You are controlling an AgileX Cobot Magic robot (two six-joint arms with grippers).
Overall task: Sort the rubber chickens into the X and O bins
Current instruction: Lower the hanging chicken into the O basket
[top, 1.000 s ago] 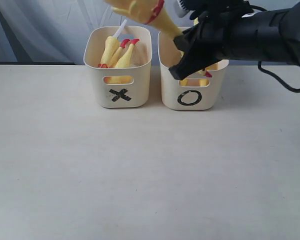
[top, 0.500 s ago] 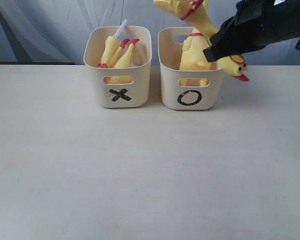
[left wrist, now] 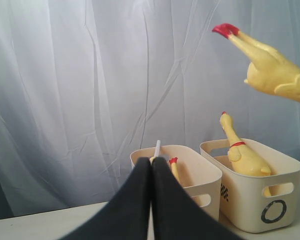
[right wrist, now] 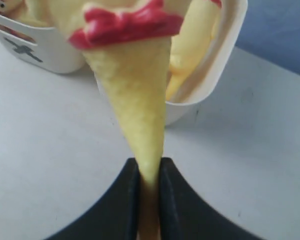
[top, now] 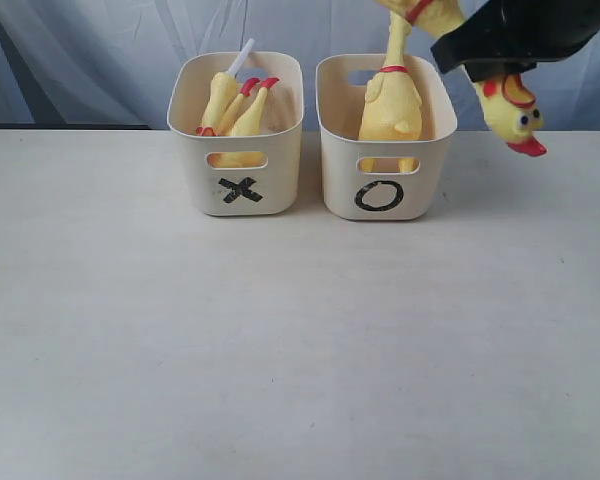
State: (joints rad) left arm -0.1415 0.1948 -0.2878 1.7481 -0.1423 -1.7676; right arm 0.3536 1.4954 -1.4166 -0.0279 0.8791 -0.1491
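Grey-blue curtain (top: 80,60) hangs behind a pale bench (top: 280,350), with both tubs set toward its far edge. Furthest left, the left pincer (left wrist: 151,200) is closed on nothing, its tips pressed together and facing the tubs from well away, so it adds no risk. At about 11 o'clock on the bench sits the X bin (top: 192,150), holding a few rubber chickens (top: 242,108) feet-up beside a white tube (top: 243,56). Just beside it, near 12 o'clock, the O bin (top: 336,170) holds one upright chicken (top: 390,105) whose neck rises above the rim. Toward 1 o'clock, in the air, the right pincer (right wrist: 149,200) grips the carried chicken (top: 510,108) by a thin, tapering part, with the jaws clamped on soft rubber. Its head dangles past the O bin's 3 o'clock wall, over bare bench, while its body tips up above the tub.

The main danger, as I judge it, is that a release here would drop the chicken outside the tub or drape it over the rim. The taper and squashy rubber could let it slip from the jaws early, especially if it swings. Lowered in, it may strike the upright chicken and topple it, or end up lying on top and hanging over the edge. Which tub it belongs in cannot be told.
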